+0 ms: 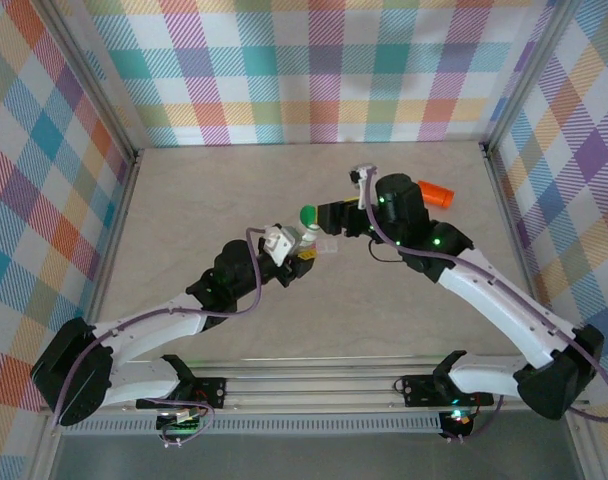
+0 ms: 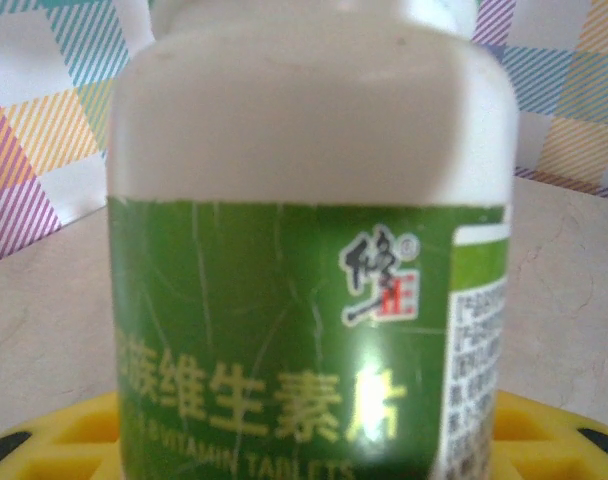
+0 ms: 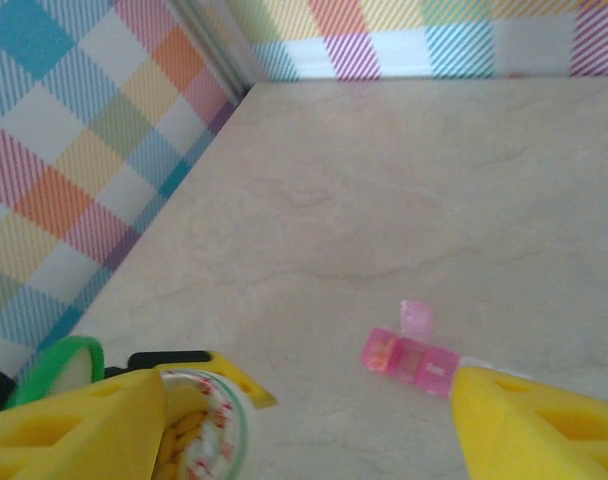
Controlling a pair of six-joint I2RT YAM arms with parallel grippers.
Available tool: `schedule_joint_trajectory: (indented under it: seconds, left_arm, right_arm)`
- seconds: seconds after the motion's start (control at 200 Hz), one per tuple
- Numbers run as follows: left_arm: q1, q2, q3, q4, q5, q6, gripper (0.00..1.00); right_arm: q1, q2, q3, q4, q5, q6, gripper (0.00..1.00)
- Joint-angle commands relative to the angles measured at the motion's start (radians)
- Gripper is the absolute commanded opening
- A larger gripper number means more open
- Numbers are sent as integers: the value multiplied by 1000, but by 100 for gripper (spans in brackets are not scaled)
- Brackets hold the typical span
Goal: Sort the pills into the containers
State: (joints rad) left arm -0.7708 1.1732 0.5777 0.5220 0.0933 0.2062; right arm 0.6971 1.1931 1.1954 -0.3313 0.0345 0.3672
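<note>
Left gripper [image 1: 304, 252] clamps the bottle [image 2: 304, 250].
Right gripper [image 3: 309, 400] stands wide apart, holding nothing; tube [image 3: 409, 358] lies on the table [image 3: 384, 200] nearby.

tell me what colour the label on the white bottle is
Green, with pale lettering; the label on the bottle shows best in the left wrist view.

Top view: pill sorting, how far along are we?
Done: the pink box lies on the table with one flap up. In hand: the left fingers clamp the white bottle; the right fingers stand open near its green cap, and I can't tell if that cap is off. Left: the orange vial lies on its side at the far right, and no pills show sorted into anything but the pink box's end compartment.
</note>
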Motion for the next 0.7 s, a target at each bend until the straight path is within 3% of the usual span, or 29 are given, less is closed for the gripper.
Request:
schedule_joint_trajectory:
  seconds: [0.0,0.105,0.225,0.465,0.695]
  left_arm:
    - [-4,-41,-8,-32,-49,5,0]
    - [-4,-63,11,-109,-77,-1,0]
    - [-4,-82,3,-164,-122,-22,0]
    - [20,-33,14,-254,-171,-57,0]
    - [93,68,71,-355,-84,-85,0]
  right_arm:
    - [-8,-78,-48,27,118,-45,76]
    - [-11,-165,-134,77,214,-69,77]
    - [-12,-249,-273,188,237,-137,78]
    - [-13,-269,-458,286,118,-217,80]
    - [-13,-250,-606,419,75,-225,80]
